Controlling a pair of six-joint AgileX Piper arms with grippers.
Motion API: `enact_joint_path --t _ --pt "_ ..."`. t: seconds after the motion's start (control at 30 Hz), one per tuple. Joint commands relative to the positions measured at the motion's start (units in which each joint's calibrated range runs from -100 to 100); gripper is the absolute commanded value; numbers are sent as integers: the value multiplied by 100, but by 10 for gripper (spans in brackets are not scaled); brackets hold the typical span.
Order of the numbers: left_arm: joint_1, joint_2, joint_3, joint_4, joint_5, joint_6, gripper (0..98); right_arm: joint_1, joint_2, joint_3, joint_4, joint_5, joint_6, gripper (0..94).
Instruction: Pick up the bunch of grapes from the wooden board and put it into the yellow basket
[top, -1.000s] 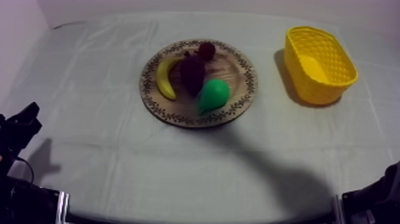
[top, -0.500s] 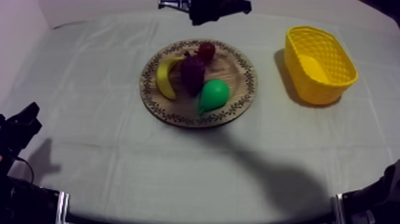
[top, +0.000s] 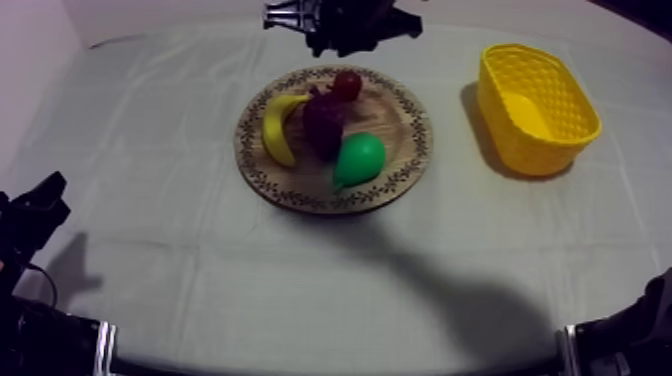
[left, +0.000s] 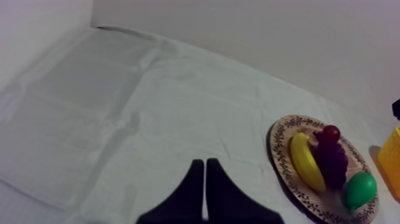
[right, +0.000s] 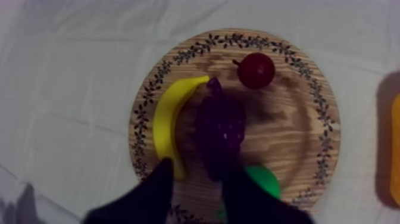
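Wooden board (top: 420, 135): one bunch of grapes (top: 323, 122), three other fruits (top: 358, 158)
Right gripper (right: 200, 182): nearer board than before, fingers apart
Left gripper (left: 204, 162): closed, empty

You see grained, matt wood on the wooden board (right: 294, 140), a creased matt cloth (top: 150, 200), woven-look plastic on the yellow basket (top: 525, 135), and a smooth, slightly glossy pear (top: 358, 158).

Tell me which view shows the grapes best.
Right wrist view: the grapes lie close, seen from above, beside the banana. The top view shows them smaller; the left wrist view shows them far off and at a slant.
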Motion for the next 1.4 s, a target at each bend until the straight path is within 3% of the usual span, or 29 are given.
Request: enact_joint_path --t 0.0,0.17,0.33,0.57,0.9,1.37 --pt "-2 0 -3 1 1 1 1 -16 -16 80 30 -14 -93 523" --pt "-2 0 -3 1 1 1 1 -4 -93 166 18 5 -128 731" --pt "-2 0 -3 1 1 1 1 3 -118 175 31 22 -66 796" --pt "-2 0 -3 1 1 1 1 -45 -32 328 11 -8 -6 815" --pt "-2 0 -3 1 1 1 1 55 542 620 -80 -587 63 807" --pt "-2 0 -3 1 1 1 1 219 1891 -395 -140 -744 130 809"
